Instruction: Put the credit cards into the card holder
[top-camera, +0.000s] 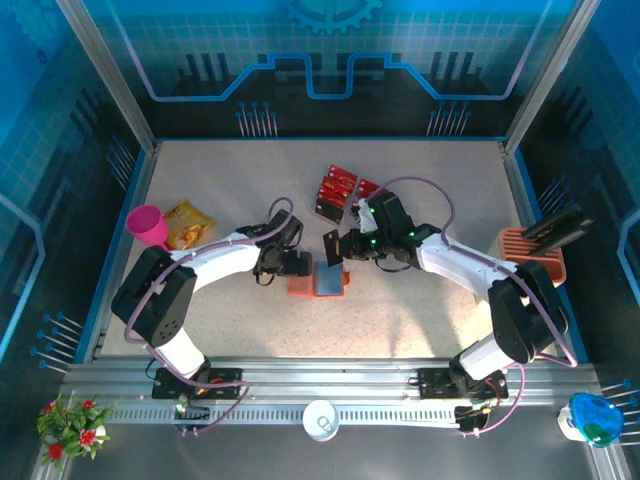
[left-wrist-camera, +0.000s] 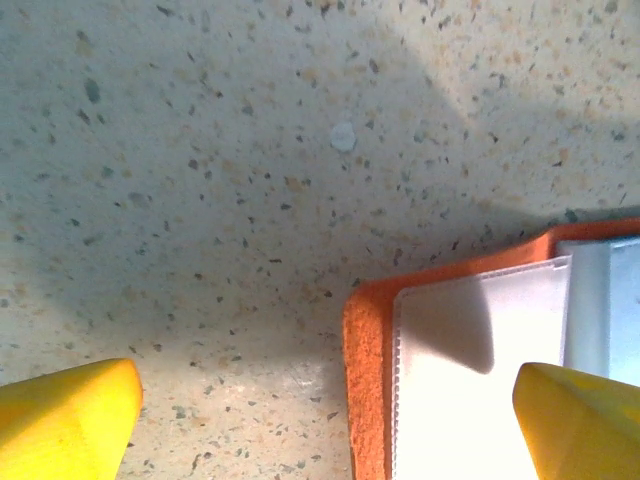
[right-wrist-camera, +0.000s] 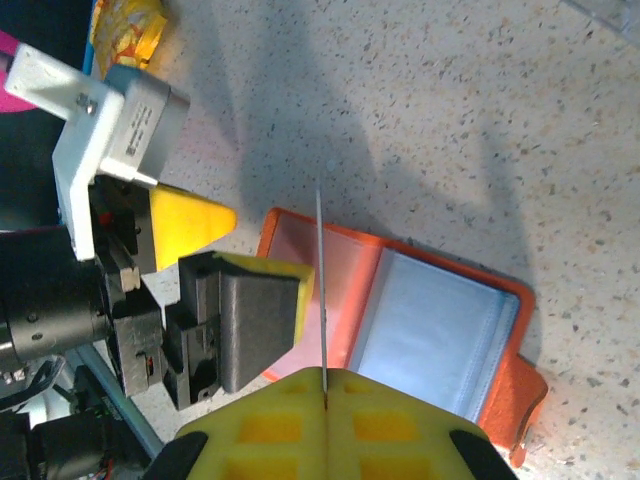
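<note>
card loading barely begun
right gripper pinches one card over the open card holder; left gripper wide, empty; other cards wait.

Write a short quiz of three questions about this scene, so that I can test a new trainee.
1. True or false: the wallet lies closed on the table.
2. What does the right gripper hold? A) a spoon B) a card C) nothing
3. Fill the gap: the left gripper, at the wallet's edge, has its jaws ____.

Key: 1 false, it lies open with its pockets up. 2 B. 3 open.
</note>
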